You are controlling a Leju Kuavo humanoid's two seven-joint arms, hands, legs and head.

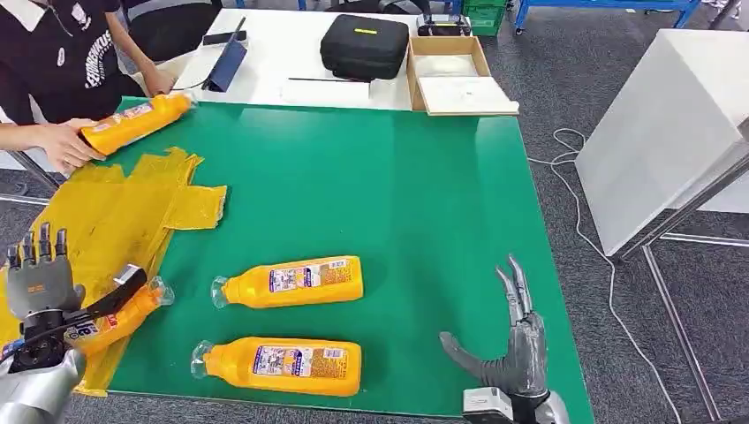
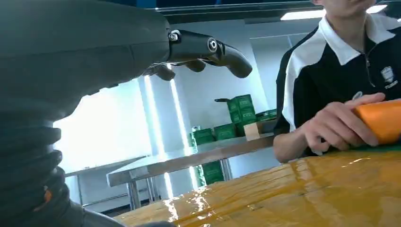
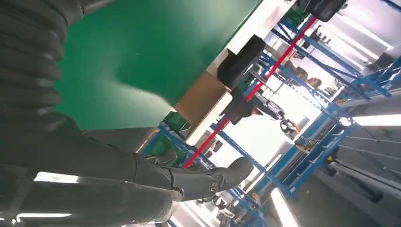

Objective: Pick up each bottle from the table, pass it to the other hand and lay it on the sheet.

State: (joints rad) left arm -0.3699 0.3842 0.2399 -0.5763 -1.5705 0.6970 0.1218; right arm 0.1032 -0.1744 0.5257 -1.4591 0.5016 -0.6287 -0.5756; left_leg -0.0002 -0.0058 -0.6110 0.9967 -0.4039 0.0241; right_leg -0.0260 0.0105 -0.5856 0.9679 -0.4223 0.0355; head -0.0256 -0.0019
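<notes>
Two orange bottles (image 1: 291,283) (image 1: 278,367) lie on their sides on the green table (image 1: 397,177), caps pointing left. A third bottle (image 1: 119,320) lies at the edge of the yellow sheet (image 1: 97,221), just under my left hand (image 1: 40,287). That hand hovers with its fingers up and thumb stretched out, holding nothing. In the left wrist view its thumb (image 2: 222,49) sticks out over the sheet (image 2: 307,189). My right hand (image 1: 512,344) stands open near the table's front right edge, fingers spread, apart from the bottles.
A person at the far left holds a fourth bottle (image 1: 132,122) at the sheet's far end; their hand (image 2: 338,123) grips it (image 2: 383,120). A black case (image 1: 364,44), a cardboard box (image 1: 455,75) and a dark folder (image 1: 225,62) sit on the white table behind.
</notes>
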